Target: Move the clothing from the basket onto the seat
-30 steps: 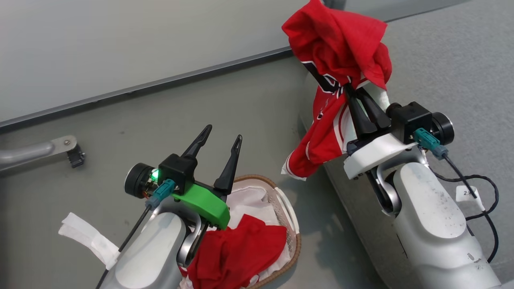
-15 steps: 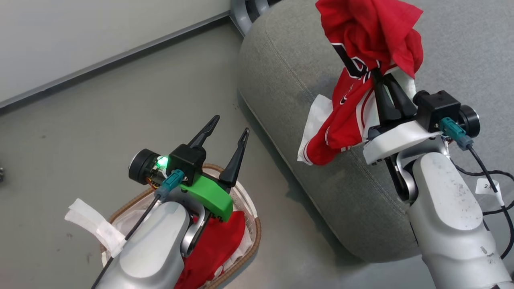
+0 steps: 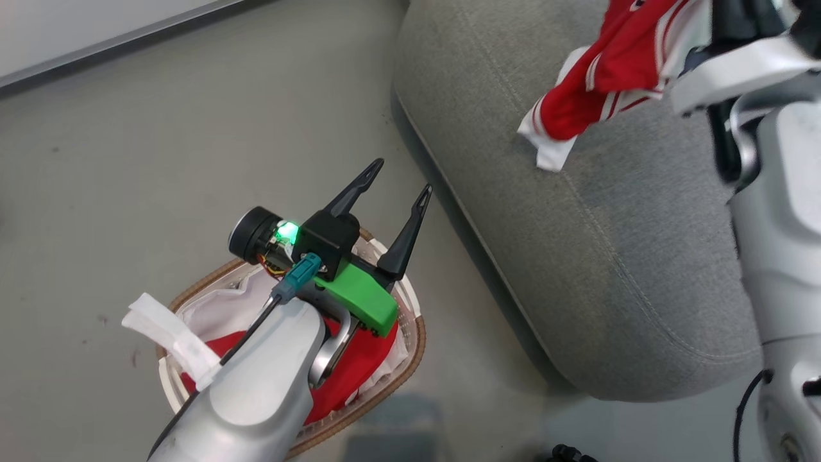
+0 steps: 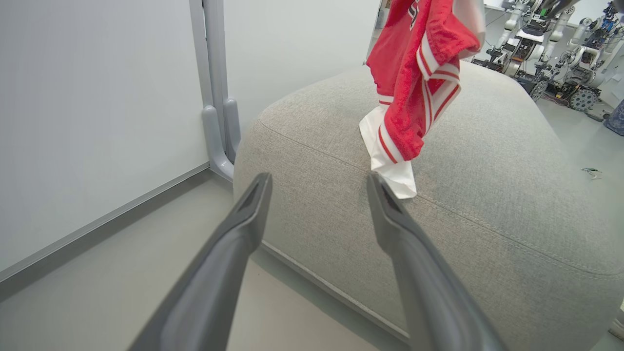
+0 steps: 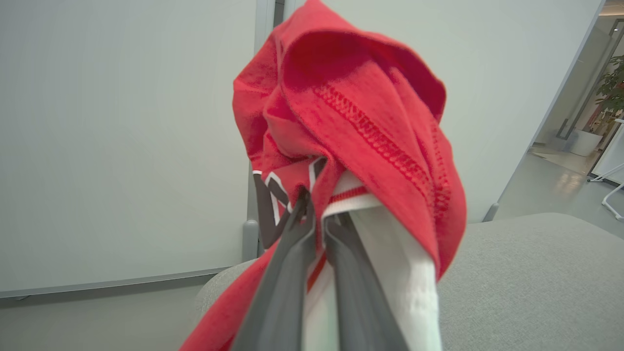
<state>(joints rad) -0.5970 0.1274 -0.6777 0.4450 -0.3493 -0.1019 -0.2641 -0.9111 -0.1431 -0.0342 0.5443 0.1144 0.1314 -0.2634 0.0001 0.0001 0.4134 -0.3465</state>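
Upper right, the right gripper [image 5: 314, 204] pinched a bright red white-trimmed fabric garment [image 3: 603, 77] hanging near the grey woven seat cushion [image 3: 577, 244]'s rounded edge, whence it might slip floorward, while the left gripper [image 3: 403, 176] gaped above the brown-rimmed white plastic basket [image 3: 420, 333].

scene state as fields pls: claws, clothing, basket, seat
left claw: open, empty, above the basket
right claw: shut on red garment, raised over the seat
red garment: white-trimmed end hangs down to the seat; contact unclear
basket: on the floor beside the seat, white liner, more red clothing inside
seat: grey cushion, stitched seam
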